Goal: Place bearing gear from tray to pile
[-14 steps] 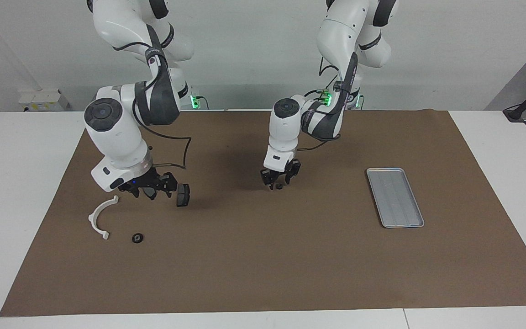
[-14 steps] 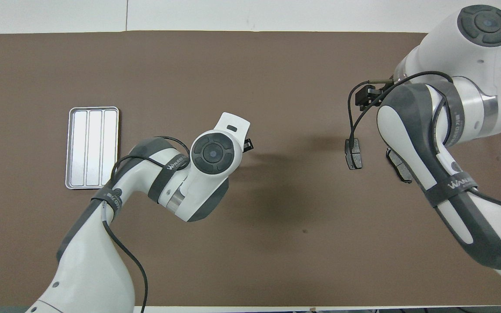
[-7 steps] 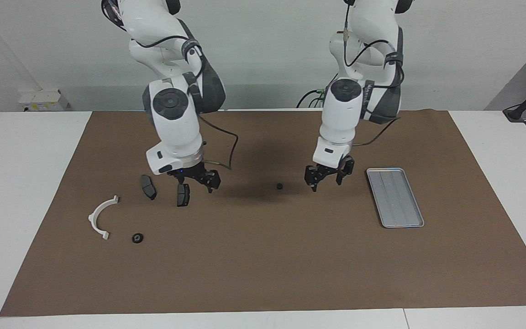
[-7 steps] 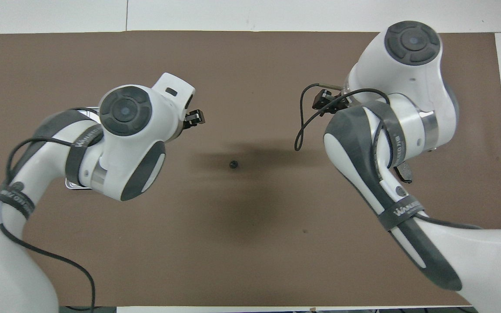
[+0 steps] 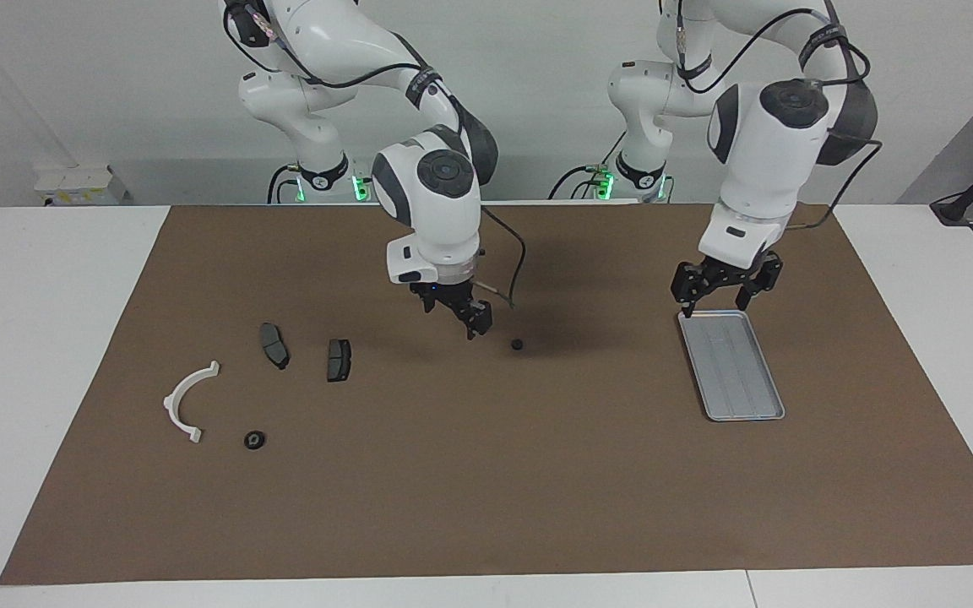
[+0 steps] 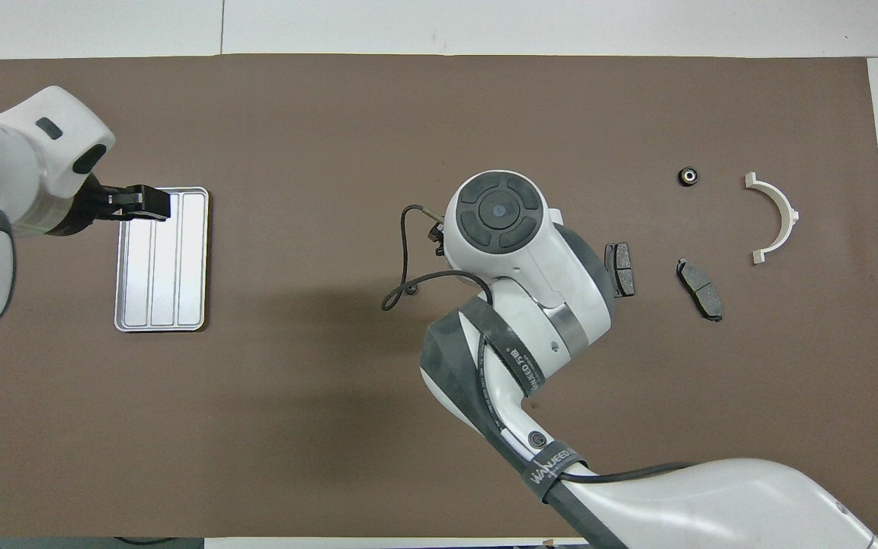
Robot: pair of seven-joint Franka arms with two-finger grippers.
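Moved since the earlier frame: left gripper (image 5: 719, 301), from over bare mat to over the tray's end nearer the robots; right gripper (image 5: 475, 324), from over the mat near the pile to low over the mat just beside the bearing gear.

Left gripper: black fingers spread wide, nothing between them.
Right gripper: fingers apart, nothing held.

Bearing gear (image 5: 517, 344): small, round, black, lying on the mat. Out of the tray, well apart from it, between tray and pile, nearer the pile. Touched by neither gripper.

Tray (image 5: 731, 365): flat rectangle of grey metal, rounded corners, raised rim, lengthwise ridges. Toward the left arm's end of the desk.

Pile, toward the right arm's end, loosely spread:
- bracket (image 5: 184, 399): white plastic, semicircular, with small lugs at both ends.
- two brake pads (image 5: 274, 345) (image 5: 339, 359): dark grey, flat, roughly oblong, lying apart, nearer the robots than the bracket.
- round part (image 5: 254, 439): small, black, ring-shaped, pale at the centre in the overhead view, beside the bracket.

Mat (image 5: 486, 498): brown, matte, rectangular, covering most of the white desk (image 5: 39, 338).
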